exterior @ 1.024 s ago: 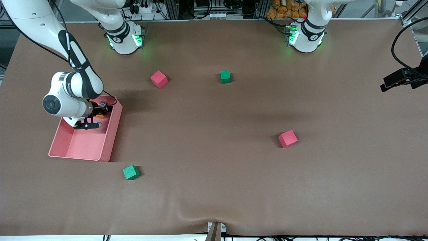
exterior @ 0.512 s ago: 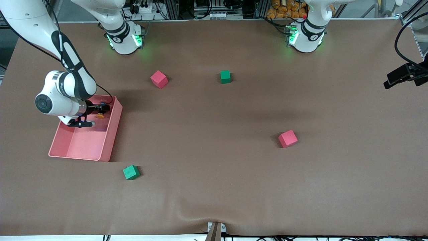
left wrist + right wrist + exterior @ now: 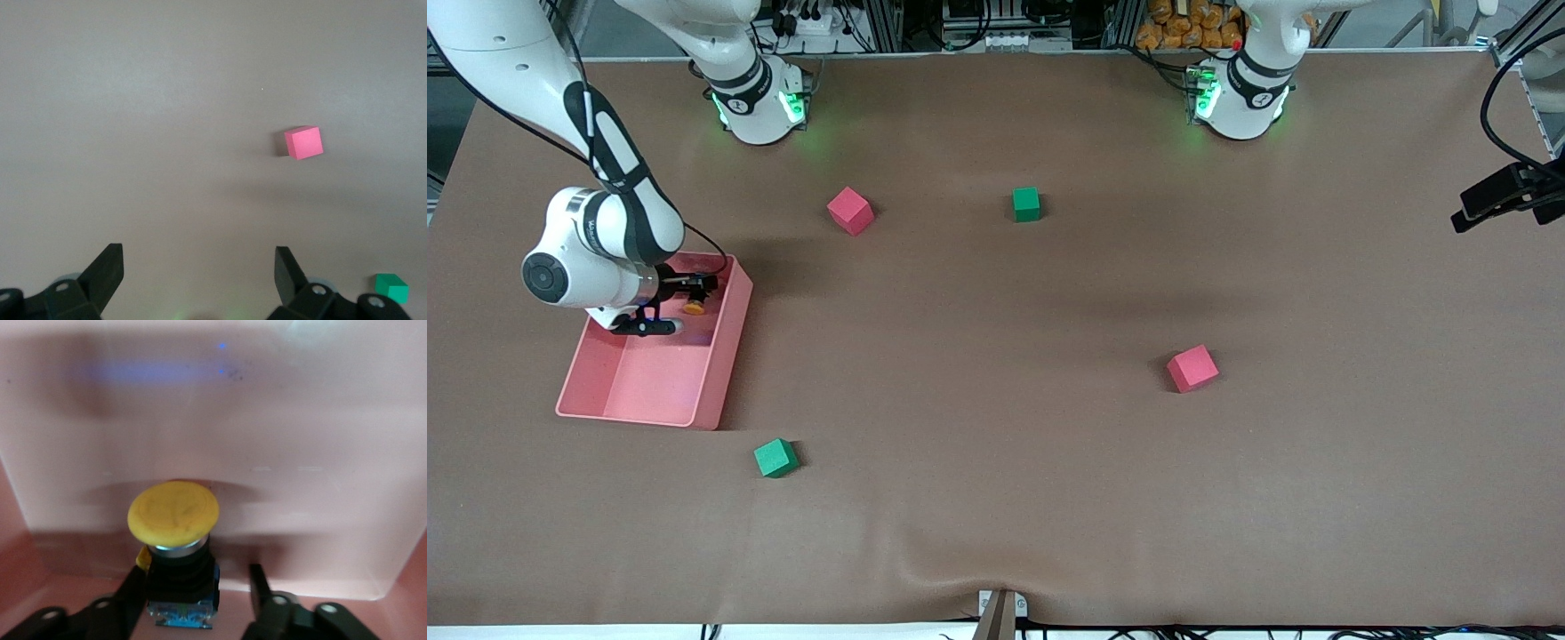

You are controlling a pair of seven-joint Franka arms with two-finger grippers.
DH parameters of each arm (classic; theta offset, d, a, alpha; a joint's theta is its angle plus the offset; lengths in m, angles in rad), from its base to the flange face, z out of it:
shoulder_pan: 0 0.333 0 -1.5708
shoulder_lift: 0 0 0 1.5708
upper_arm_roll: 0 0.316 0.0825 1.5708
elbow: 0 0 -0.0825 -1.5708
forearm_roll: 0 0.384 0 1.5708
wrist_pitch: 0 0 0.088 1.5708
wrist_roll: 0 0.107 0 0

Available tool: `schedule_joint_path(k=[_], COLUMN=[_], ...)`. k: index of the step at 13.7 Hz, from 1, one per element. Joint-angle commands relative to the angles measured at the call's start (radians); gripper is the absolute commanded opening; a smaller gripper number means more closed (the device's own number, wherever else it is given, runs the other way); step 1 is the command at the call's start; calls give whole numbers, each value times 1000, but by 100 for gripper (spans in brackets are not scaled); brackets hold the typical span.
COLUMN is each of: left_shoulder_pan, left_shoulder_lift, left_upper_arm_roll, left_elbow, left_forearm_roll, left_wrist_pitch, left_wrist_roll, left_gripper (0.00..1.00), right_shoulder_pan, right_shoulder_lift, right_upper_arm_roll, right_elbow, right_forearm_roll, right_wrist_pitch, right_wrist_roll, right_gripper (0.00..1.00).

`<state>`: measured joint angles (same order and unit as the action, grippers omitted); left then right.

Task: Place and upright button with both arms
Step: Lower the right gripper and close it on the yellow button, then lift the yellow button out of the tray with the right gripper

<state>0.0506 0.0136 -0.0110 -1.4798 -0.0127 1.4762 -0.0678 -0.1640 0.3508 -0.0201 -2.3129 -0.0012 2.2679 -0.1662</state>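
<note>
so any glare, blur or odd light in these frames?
Right wrist view: the button is soft-focused, blue glints on the pink tray wall. Left wrist view: evenly lit, red cube casts a slight shadow. Front view: green glow around both arm bases.

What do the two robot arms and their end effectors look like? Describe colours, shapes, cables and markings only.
Both arms are white with rounded segments and black joint bands. The right arm carries a black cable. Both bases glow green. The left end effector and the right end effector have black fingers.
</note>
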Motion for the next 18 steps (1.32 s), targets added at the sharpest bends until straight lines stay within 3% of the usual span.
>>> schedule_joint_path(k=[1, 8, 13, 18], left_shoulder_pan=[5, 2, -11, -14], left_shoulder_lift=[-14, -1, 16, 16], left_upper_arm_roll=[-3, -6, -12, -15], left_elbow=[-2, -2, 0, -2], left_forearm_roll=[10, 7, 14, 8], left_wrist_pitch=[-5, -1, 36, 39], left_wrist_roll=[17, 19, 17, 17], left_gripper=[100, 100, 100, 100], right_shoulder_pan=[-15, -9, 18, 69], right_shoulder_lift=[-1, -27, -121, -135], right_upper_arm_roll=[12, 16, 19, 19], right_elbow=[0, 44, 87, 255], right_forearm_roll=[-19, -17, -16, -8], right_wrist_pitch=[-10, -10, -13, -200], right_wrist_roll=[-3, -7, -46, -79], right_gripper=[0, 0, 0, 0])
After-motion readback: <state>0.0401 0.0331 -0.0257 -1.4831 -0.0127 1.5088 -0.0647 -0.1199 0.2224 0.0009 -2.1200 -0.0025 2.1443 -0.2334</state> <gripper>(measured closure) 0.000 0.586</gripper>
